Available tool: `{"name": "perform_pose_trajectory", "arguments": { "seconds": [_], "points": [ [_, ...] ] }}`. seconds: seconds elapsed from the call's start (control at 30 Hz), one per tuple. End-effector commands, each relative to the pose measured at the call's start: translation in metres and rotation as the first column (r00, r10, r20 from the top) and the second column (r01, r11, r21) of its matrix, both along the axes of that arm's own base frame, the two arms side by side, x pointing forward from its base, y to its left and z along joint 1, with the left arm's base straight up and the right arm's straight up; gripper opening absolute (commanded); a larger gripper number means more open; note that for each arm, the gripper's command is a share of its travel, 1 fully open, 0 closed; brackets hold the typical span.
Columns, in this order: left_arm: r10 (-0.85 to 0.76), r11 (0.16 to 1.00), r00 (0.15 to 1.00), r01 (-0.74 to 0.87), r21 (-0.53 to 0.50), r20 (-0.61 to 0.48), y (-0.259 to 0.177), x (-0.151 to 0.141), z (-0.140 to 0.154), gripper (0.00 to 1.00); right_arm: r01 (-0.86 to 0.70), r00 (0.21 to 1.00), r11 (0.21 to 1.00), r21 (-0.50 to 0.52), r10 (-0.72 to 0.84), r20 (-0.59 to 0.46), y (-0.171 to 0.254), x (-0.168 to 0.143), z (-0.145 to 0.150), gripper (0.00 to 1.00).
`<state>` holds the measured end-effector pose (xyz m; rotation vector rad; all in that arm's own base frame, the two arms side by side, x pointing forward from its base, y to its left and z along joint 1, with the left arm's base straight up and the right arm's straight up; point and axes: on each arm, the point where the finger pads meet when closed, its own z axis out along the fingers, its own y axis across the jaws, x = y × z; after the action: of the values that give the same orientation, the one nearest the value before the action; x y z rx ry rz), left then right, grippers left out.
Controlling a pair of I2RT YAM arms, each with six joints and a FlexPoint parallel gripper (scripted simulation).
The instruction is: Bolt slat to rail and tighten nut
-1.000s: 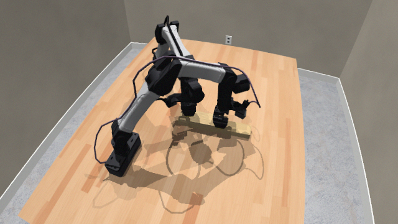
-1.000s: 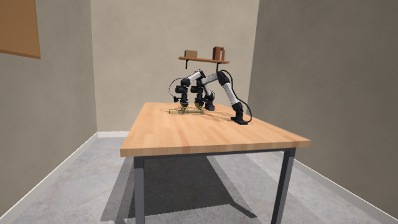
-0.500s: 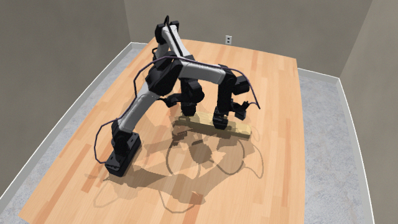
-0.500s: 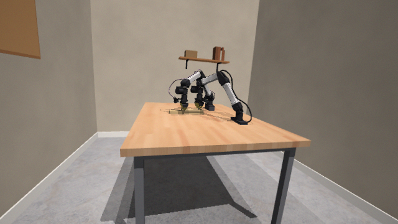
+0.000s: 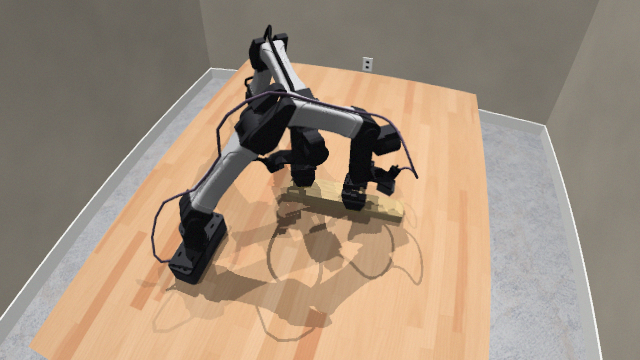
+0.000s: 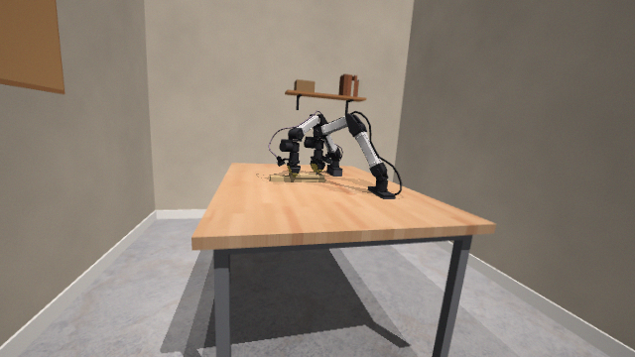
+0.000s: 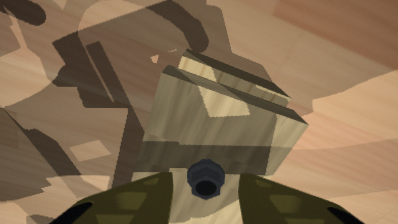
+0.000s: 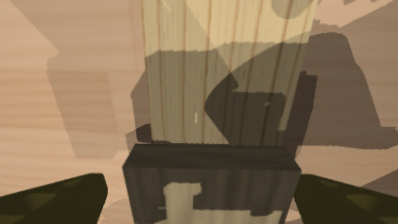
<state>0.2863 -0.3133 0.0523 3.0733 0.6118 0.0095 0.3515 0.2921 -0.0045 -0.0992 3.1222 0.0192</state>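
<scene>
Two robot arms bend over a pale wooden rail (image 5: 390, 208) (image 6: 279, 178) (image 7: 227, 81) (image 8: 175, 100) on a tabletop (image 5: 430, 280) (image 6: 308, 208), with a shorter slat (image 5: 327, 189) (image 7: 210, 127) (image 8: 227, 182) lying along its top. Near the slat's far end, in the left wrist view, a small dark nut (image 7: 205, 170) stands over the wood, apparently on the bolt, though the bolt and its hole cannot be made out. The left fingers (image 5: 303, 184) (image 6: 317, 169) are partly open, one on each side of the nut, with a gap at both and nothing gripped. The right fingers (image 5: 354, 206) (image 6: 294, 172) are spread wide astride the slat's other end, holding nothing. The step in hand seems to be screwing down the nut. Next, the left fingers should stay centred, close on its flats and turn it in the tightening direction, then open and regrip as needed until it clamps the slat firmly; how tight it is now cannot be told.

Slight shift of the right end effector (image 5: 354, 205) (image 6: 294, 174) (image 8: 201, 186).
In the top view, it appears slightly lower than a second ago, and the loose tip of its arm's cable (image 5: 413, 167) has dropped a little too; the change is small.
</scene>
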Motion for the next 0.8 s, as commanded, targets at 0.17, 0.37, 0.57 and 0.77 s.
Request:
{"name": "perform_pose_trajectory", "arguments": {
  "seconds": [0.17, 0.37, 0.57, 0.77],
  "points": [
    [-0.001, 1.0, 1.0, 0.002, -0.011, 0.009, -0.002, 0.001, 0.005, 0.36, 0.012, 1.0, 1.0, -0.015, -0.012, -0.019, -0.004, -0.001, -0.016, 1.0],
    [-0.001, 1.0, 1.0, 0.002, -0.011, 0.009, -0.002, 0.001, 0.005, 0.36, 0.004, 1.0, 1.0, 0.004, -0.004, 0.007, 0.0, 0.003, 0.001, 0.74],
    [-0.001, 1.0, 1.0, 0.002, -0.011, 0.009, -0.002, 0.001, 0.005, 0.36, 0.004, 1.0, 1.0, 0.004, -0.004, 0.007, 0.0, 0.003, 0.001, 0.67],
    [-0.001, 1.0, 1.0, 0.002, -0.011, 0.009, -0.002, 0.001, 0.005, 0.36, 0.004, 1.0, 1.0, 0.004, -0.004, 0.007, 0.0, 0.003, 0.001, 0.67]
  ]
}}
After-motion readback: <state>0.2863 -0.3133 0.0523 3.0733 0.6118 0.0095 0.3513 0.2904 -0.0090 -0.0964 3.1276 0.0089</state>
